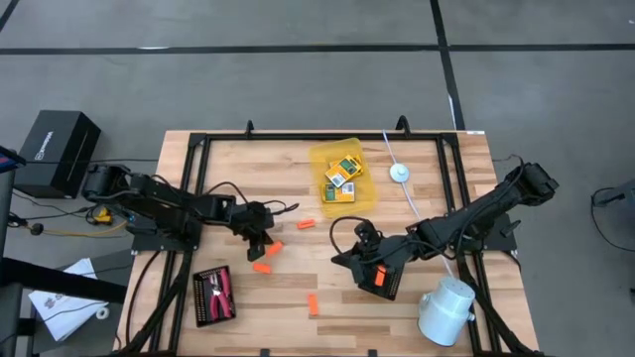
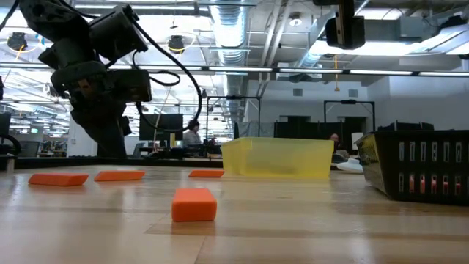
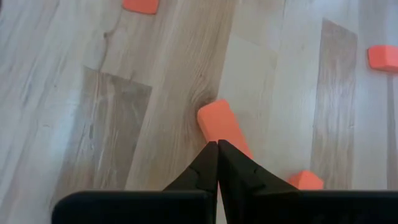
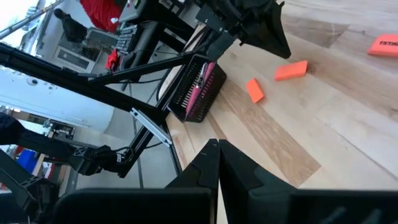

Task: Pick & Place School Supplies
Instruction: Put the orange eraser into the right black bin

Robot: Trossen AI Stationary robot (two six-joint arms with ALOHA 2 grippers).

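Observation:
Several short orange sticks (image 1: 261,267) lie loose on the wooden table, among them one at the middle left (image 1: 273,248) and one near the front edge (image 1: 312,304). My left gripper (image 3: 217,144) is shut, its tips over the nearer end of one stick (image 3: 222,122). Yellow-and-green card boxes (image 1: 342,177) lie in the translucent yellow tray (image 1: 319,159). The red-handled tool (image 1: 224,291) rests in the left black tray (image 1: 201,309). My right gripper (image 4: 217,144) is shut and holds nothing; it hangs above the table by the right black tray (image 1: 389,288). My left gripper's shut fingertips (image 3: 210,155) come down at a slant over the end of an orange stick (image 3: 214,118) that lies flat on the table. I cannot tell whether they touch it.
A white cylinder (image 1: 445,310) stands at the front right, and a small white disc (image 1: 399,173) with a thin rod lies at the back right. The right black tray holds orange pieces (image 1: 380,279). A black frame (image 1: 198,149) rims the table. Bare wood lies at the middle front.

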